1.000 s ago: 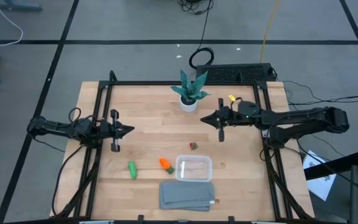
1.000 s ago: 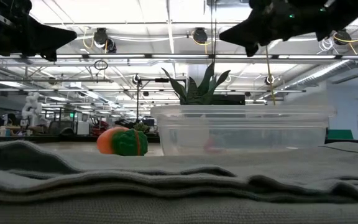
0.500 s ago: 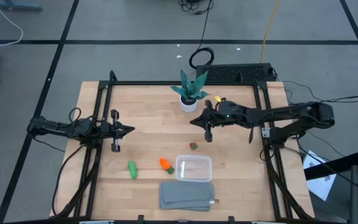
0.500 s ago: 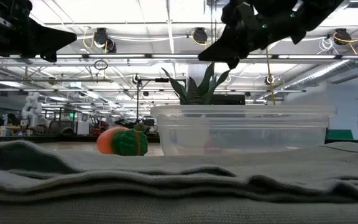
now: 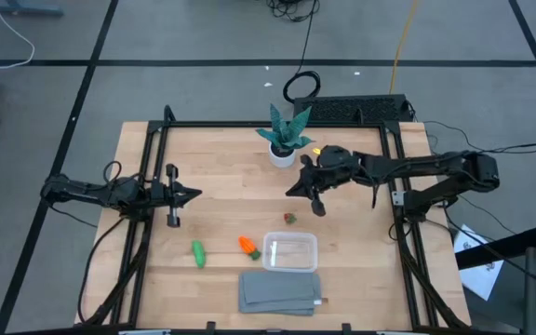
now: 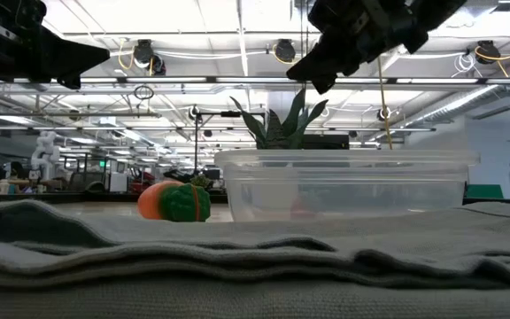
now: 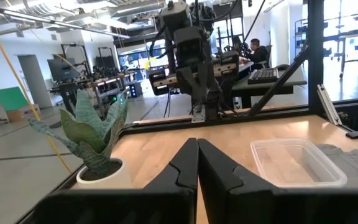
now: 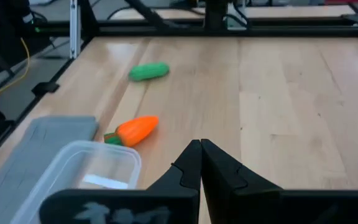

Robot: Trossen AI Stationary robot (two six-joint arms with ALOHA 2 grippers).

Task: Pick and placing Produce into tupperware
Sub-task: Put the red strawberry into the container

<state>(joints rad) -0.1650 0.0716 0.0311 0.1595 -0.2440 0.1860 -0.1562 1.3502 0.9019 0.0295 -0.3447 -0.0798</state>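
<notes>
Here, in the high view, my right gripper (image 5: 298,190) hangs right of frame centre, fingers pressed together and holding nothing. The berry (image 5: 289,219) lies just below it, apart from the tips. Lower still sits the tupperware (image 5: 290,251), empty, with the carrot (image 5: 247,246) just beside its left wall and the green piece (image 5: 198,253) farther left. My left gripper (image 5: 192,194) waits at middle left, also pressed shut, well apart from all produce.
</notes>
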